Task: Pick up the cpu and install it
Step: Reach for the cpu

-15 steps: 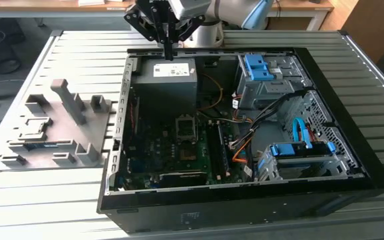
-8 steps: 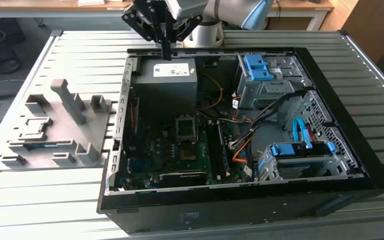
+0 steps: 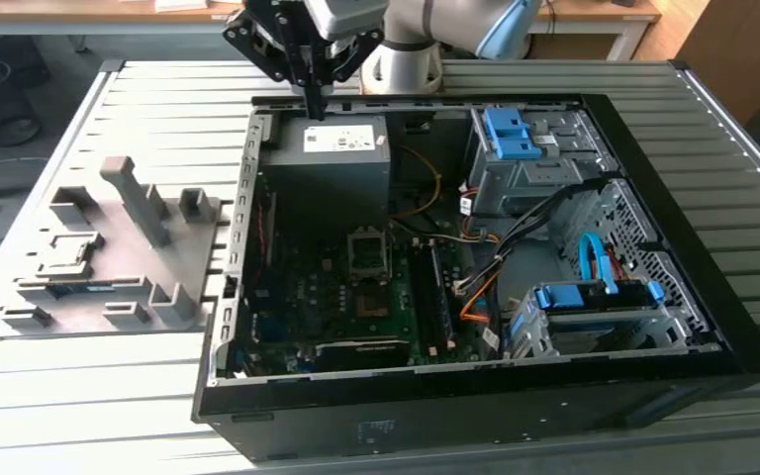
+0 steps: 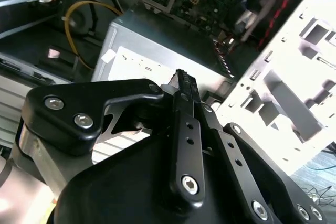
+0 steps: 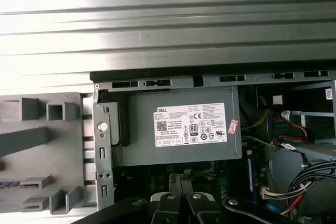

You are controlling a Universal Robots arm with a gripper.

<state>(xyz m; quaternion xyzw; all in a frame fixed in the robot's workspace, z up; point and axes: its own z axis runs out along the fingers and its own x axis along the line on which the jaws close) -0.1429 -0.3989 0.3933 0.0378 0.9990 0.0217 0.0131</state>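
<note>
My gripper (image 3: 314,111) hangs over the far edge of the open computer case (image 3: 697,297), just above the grey power supply box (image 3: 333,163). In both wrist views its black fingers (image 4: 181,85) lie pressed together, and I see nothing between them. The labelled top of the power supply (image 5: 178,129) lies directly below the fingertips (image 5: 174,182). The dark socket with its metal frame (image 3: 368,259) sits on the motherboard, nearer the middle of the case. The cpu is out of view.
A grey fixture tray (image 3: 116,252) with upright holders and a bluish memory stick (image 3: 90,287) lies at the exterior view's left of the case. Drive cages with blue clips (image 3: 513,134) and loose cables (image 3: 486,267) fill the case's other side. All rests on a slatted metal table (image 3: 155,89).
</note>
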